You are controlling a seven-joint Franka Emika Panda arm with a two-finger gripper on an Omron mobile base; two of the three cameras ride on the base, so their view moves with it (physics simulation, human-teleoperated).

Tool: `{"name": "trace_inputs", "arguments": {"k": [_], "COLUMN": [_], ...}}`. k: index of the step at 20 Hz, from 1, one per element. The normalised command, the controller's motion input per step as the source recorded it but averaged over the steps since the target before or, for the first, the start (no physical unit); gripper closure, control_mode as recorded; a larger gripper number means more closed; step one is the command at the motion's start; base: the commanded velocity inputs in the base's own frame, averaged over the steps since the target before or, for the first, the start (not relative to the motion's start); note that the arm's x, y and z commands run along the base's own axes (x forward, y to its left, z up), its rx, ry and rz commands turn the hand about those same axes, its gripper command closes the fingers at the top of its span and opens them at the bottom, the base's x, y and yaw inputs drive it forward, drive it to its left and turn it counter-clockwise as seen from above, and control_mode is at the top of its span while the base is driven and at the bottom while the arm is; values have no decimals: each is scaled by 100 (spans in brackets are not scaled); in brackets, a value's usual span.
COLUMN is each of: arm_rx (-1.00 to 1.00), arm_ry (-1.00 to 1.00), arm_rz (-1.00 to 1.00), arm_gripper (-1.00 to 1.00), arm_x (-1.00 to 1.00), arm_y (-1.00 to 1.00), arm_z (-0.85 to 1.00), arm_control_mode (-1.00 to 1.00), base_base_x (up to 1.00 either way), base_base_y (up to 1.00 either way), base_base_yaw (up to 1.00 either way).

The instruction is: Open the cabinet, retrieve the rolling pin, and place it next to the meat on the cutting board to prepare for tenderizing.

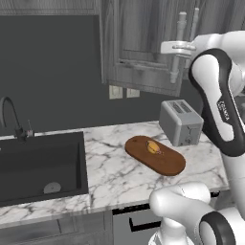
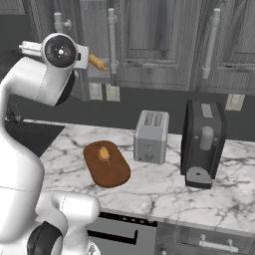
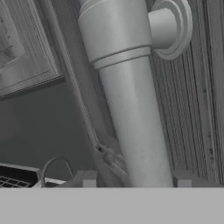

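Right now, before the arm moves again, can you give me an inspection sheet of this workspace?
Surface: marble counter, board on it.
Job's things: cabinet door looks ajar; rolling pin shows past the door edge; meat lies on board.
Clutter: toaster, coffee machine.
Grippers: tool open, astride the door handle.
Cables: nothing seen.
Surroundings: sink, wall outlets.
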Motion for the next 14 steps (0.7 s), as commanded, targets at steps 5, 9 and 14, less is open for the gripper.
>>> {"name": "trace_inputs", "arguments": {"k": [5,9,14], "arm_rx": [0,1,1], "arm_ry": [3,0,-5], "arm_rz": [3,0,-4], "arm_gripper": [-100,-100,-100], "arm_x": [-6,-64,-97], "arm_y": [13,-2,-31], "arm_z": [-9,0,0], "arm_control_mode": [-100,-100,-100], "base_base_x": [0,0,0], "base_base_y": [0,0,0], "base_base_yaw": [0,0,0]}}
